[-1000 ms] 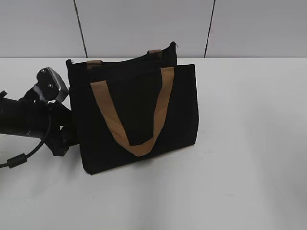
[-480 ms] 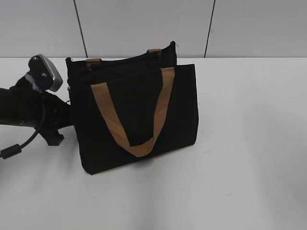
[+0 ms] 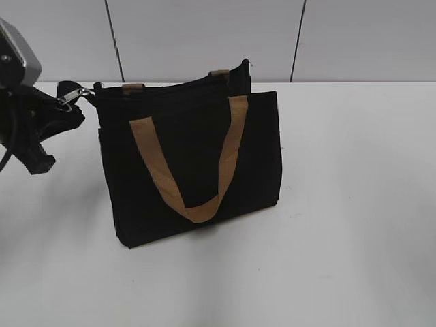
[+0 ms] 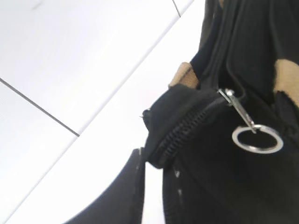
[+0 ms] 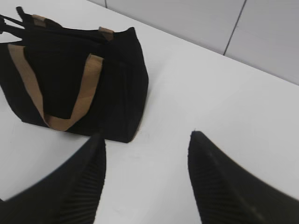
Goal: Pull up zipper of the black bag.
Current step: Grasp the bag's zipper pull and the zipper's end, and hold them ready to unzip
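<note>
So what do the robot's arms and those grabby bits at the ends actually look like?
They are almost entirely black. The left arm is chunky matte black, with a grey, silver-edged camera box mounted on top. The right end effector shows two broad, pointed black fingers with fine ribbing across their inner faces. The left end effector is black too, with small pale marks along one edge.

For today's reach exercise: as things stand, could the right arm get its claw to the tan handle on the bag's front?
Probably yes. The right claw hangs open over bare table, and the tan handle faces it on the black bag with nothing between.
</note>
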Controlling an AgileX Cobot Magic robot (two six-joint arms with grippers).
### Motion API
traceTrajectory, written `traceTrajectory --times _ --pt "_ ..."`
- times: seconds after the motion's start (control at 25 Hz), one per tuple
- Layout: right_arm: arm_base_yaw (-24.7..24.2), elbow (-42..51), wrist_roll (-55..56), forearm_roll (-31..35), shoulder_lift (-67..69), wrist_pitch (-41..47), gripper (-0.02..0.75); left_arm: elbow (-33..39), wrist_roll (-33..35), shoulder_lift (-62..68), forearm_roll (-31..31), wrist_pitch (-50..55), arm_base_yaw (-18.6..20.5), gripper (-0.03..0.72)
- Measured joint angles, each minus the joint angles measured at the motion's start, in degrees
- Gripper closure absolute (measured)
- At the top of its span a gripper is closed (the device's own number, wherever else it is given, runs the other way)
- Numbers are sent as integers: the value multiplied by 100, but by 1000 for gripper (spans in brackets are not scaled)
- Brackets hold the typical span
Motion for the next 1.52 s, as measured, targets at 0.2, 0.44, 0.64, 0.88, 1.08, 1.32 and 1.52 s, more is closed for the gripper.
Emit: traceTrajectory --times 0.2,0.44,0.64,0.88,1.08,1.32,1.52 --pt "0 -112 -931 926 615 58 300 227 0 -765 0 -23 0 619" --pt "0 -1007 -1528 1444 1432 577 300 240 0 -1242 0 4 -4 629" --pt "320 -1769 -1566 1495 2124 903 300 244 -5 -1279 0 15 -4 667" --pt "1651 -2234 -1174 1268 2797 472 300 244 -5 -1279 0 15 -4 668" --pt "2730 -2341 -673 826 3414 -180 304 252 -11 -1279 0 -16 -4 668" --pt "3444 -2341 -439 714 3993 -965 329 252 -132 -1279 0 -184 -4 669" --pt "3926 -2394 -501 714 4290 -1493 335 252 -710 -1279 0 -231 -4 669"
